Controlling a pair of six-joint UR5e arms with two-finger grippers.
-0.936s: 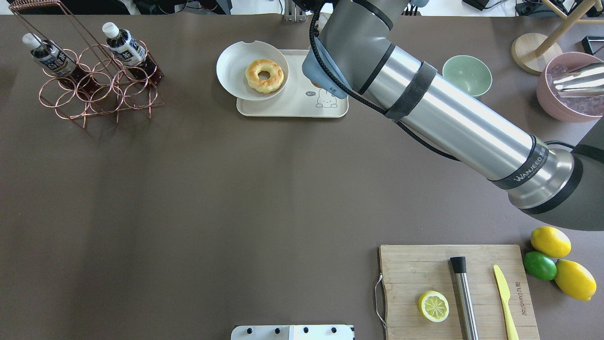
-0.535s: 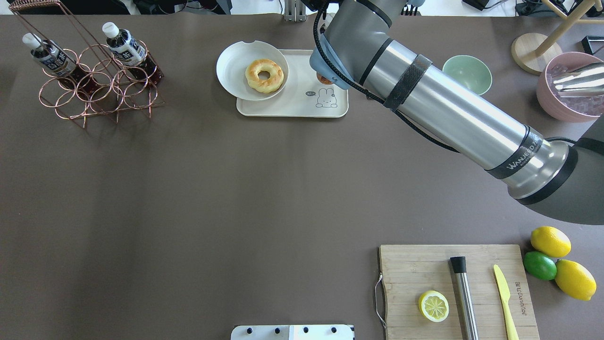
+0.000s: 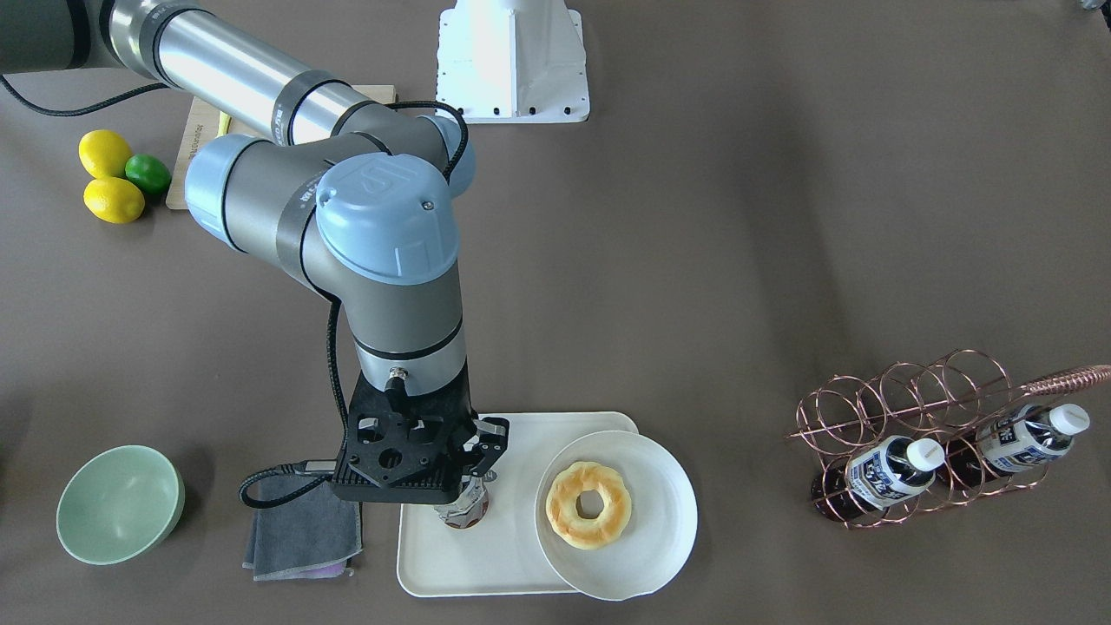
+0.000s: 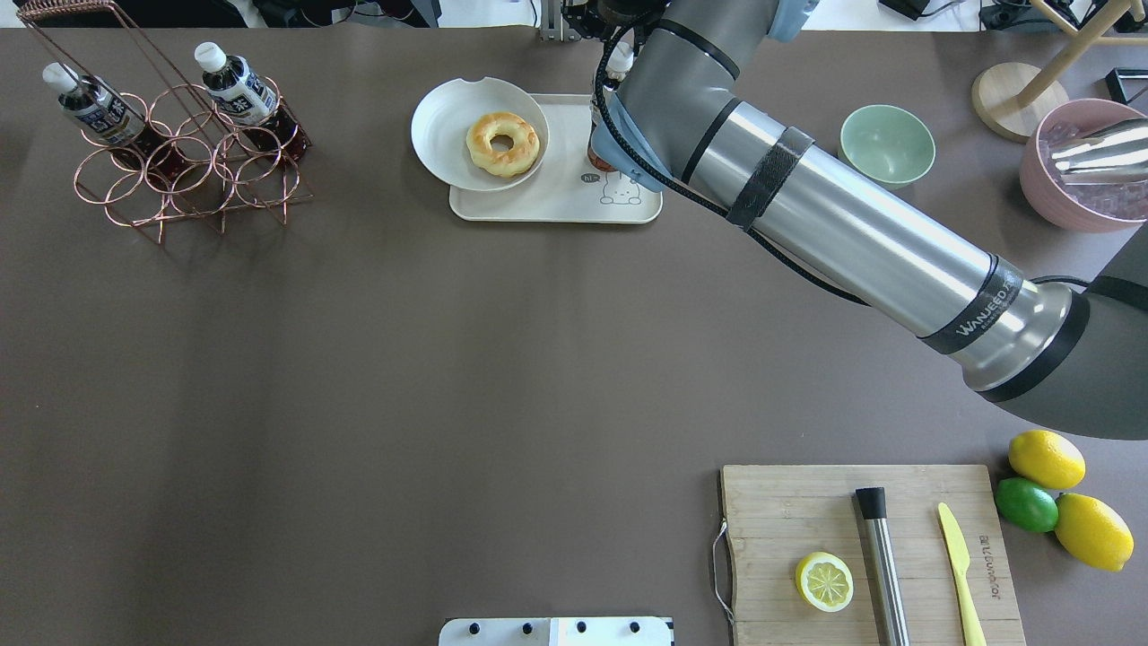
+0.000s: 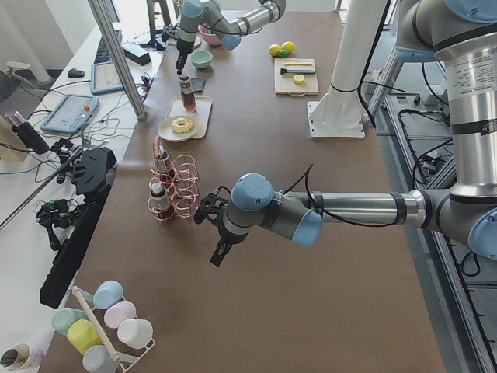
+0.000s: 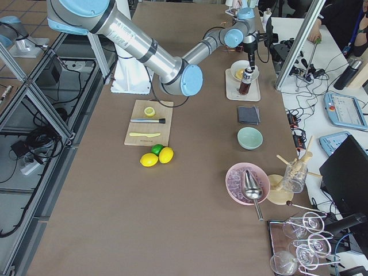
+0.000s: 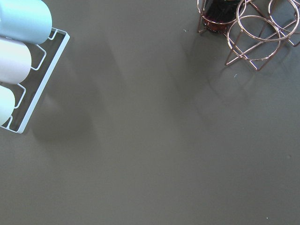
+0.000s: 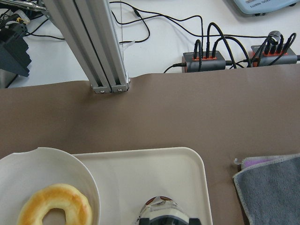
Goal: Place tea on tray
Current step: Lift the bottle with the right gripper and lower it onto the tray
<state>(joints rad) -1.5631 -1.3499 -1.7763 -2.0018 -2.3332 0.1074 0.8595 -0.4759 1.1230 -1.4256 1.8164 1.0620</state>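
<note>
Right now your tea stands upright on the tray, just beside the plate holding the doughnut. It's a small clear bottle of dark brown liquid with a white cap. The right gripper sits directly over its top, and its fingers clamp it. The left gripper hangs near the copper rack, empty, though you can't tell whether its fingers are open or closed

- Cream-white rectangular plastic tray: smooth, softly matt.
- Copper-coloured wire rack: shiny metal.
- Pale wooden cutting board: shows visible grain, dull finish.
- Grey folded cloth: looks woven and rough.
- Brown table covering: smooth, matt.
</note>
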